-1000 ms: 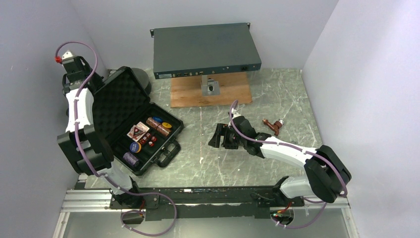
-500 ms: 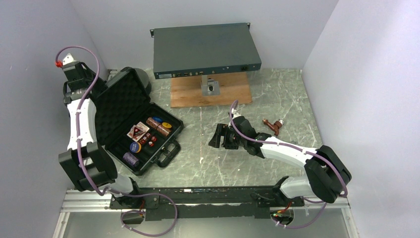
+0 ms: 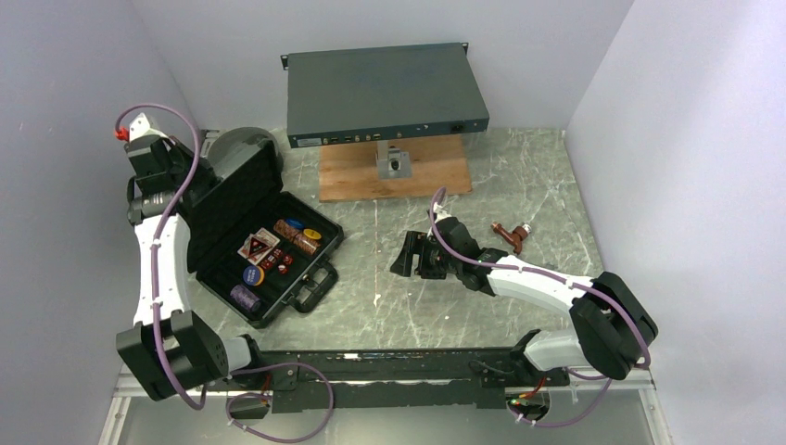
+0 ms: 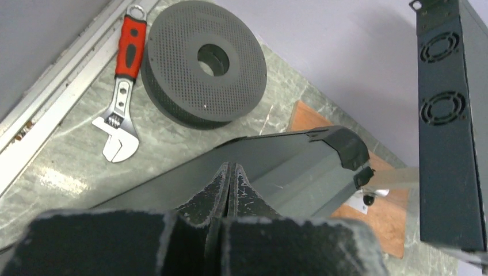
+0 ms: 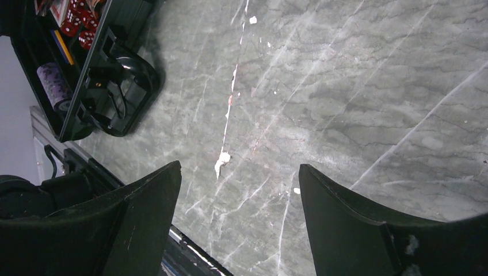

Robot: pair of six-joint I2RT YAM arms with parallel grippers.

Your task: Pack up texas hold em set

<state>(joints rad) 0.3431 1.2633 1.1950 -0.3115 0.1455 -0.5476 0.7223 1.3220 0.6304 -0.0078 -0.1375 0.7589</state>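
Top view: open case (image 3: 331,243) holds deck (image 3: 259,246), dice (image 3: 276,262), rolls (image 3: 298,238), discs (image 3: 252,275); left gripper (image 4: 230,171) pressed together behind lid (image 3: 232,195); right gripper (image 5: 239,167) spread, empty.

We count one briefcase (image 3: 234,193), one card deck (image 3: 258,247), one purple chip roll (image 3: 245,297), one grey metal box (image 3: 380,93), one wooden board (image 3: 428,172), one black spool (image 4: 204,72), one wrench (image 4: 122,86) and one copper-coloured fitting (image 3: 513,235), while the red dice (image 3: 278,262) are too small for us to count.

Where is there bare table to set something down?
Bare marble lies between the briefcase and the open right end effector, and at back right between the wooden board, the copper fitting and the wall. Back left is crowded: spool and wrench lie behind the lid, by the shut left end effector.
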